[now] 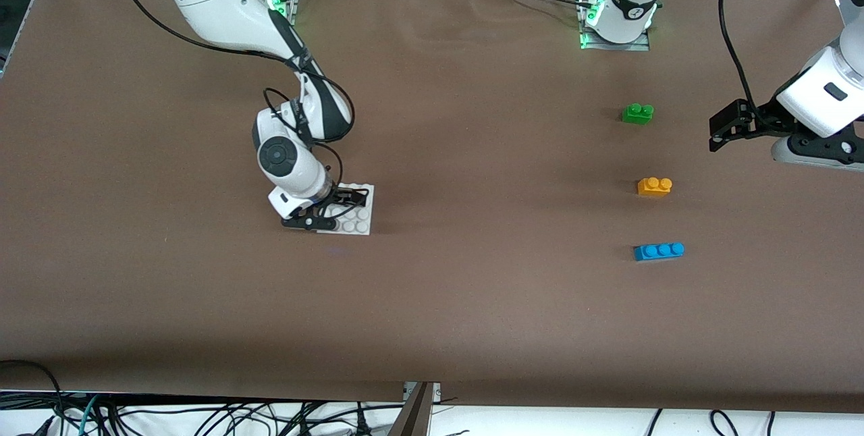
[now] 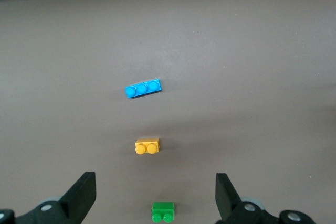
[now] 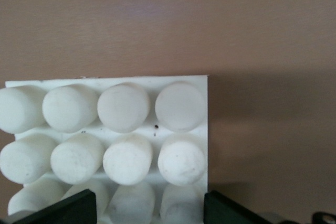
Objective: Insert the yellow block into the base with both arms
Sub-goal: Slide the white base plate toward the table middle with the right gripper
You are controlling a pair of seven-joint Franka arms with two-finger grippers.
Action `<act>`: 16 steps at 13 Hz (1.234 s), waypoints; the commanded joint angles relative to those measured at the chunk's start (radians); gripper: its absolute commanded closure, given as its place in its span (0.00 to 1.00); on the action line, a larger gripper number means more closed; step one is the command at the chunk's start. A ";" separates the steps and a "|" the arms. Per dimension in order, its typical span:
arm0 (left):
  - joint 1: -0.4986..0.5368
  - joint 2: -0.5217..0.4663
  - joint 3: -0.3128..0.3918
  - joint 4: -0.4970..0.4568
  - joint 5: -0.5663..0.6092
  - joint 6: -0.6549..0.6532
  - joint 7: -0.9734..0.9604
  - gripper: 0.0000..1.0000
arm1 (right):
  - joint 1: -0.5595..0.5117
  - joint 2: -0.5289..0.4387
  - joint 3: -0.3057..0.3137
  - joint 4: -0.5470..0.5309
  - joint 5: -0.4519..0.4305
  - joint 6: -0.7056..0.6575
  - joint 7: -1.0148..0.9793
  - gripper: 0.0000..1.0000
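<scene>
Nearest the front camera lies the blue brick (image 1: 659,251); the yellow block (image 1: 654,185) sits farther back and the green brick (image 1: 637,113) farther still, all toward the left arm's end. At the right arm's end, the right gripper (image 1: 329,212) is down on the base (image 1: 358,220). The left gripper (image 1: 717,133) hangs over bare table beside the green brick.

From the left wrist, its fingers (image 2: 81,193) are spread wide, holding nothing.

From the right wrist, the black fingers (image 3: 65,209) straddle the base's studs (image 3: 128,158), but they are wide open, not clamping.
</scene>
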 commanded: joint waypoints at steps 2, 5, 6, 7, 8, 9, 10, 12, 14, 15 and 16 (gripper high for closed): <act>-0.009 -0.013 0.016 -0.003 -0.022 -0.006 0.013 0.00 | 0.073 0.082 0.005 0.076 0.025 0.022 0.069 0.00; -0.009 -0.013 0.015 -0.003 -0.022 -0.007 0.013 0.00 | 0.125 0.095 0.005 0.108 0.025 0.019 0.070 0.00; -0.009 -0.013 0.015 -0.003 -0.022 -0.007 0.013 0.00 | 0.141 0.095 0.005 0.114 0.025 0.019 0.073 0.00; -0.009 -0.013 0.016 -0.003 -0.022 -0.007 0.013 0.00 | 0.155 0.096 0.003 0.117 0.025 0.021 0.105 0.00; -0.006 -0.013 0.016 -0.003 -0.022 -0.009 0.013 0.00 | 0.162 0.101 0.005 0.119 0.024 0.021 0.127 0.00; -0.004 -0.013 0.016 -0.003 -0.022 -0.010 0.013 0.00 | 0.172 0.104 0.005 0.129 0.025 0.021 0.131 0.00; -0.004 -0.013 0.016 -0.003 -0.022 -0.012 0.013 0.00 | 0.185 0.110 0.005 0.142 0.025 0.019 0.133 0.00; -0.004 -0.013 0.016 -0.003 -0.022 -0.015 0.013 0.00 | 0.207 0.124 0.003 0.166 0.025 0.021 0.177 0.00; -0.003 -0.013 0.016 -0.003 -0.022 -0.015 0.013 0.00 | 0.216 0.138 0.005 0.192 0.025 0.019 0.185 0.00; -0.003 -0.013 0.018 -0.003 -0.024 -0.015 0.013 0.00 | 0.227 0.141 0.005 0.195 0.025 0.021 0.188 0.00; -0.003 -0.013 0.020 -0.003 -0.022 -0.015 0.013 0.00 | 0.228 0.144 0.005 0.197 0.025 0.021 0.199 0.00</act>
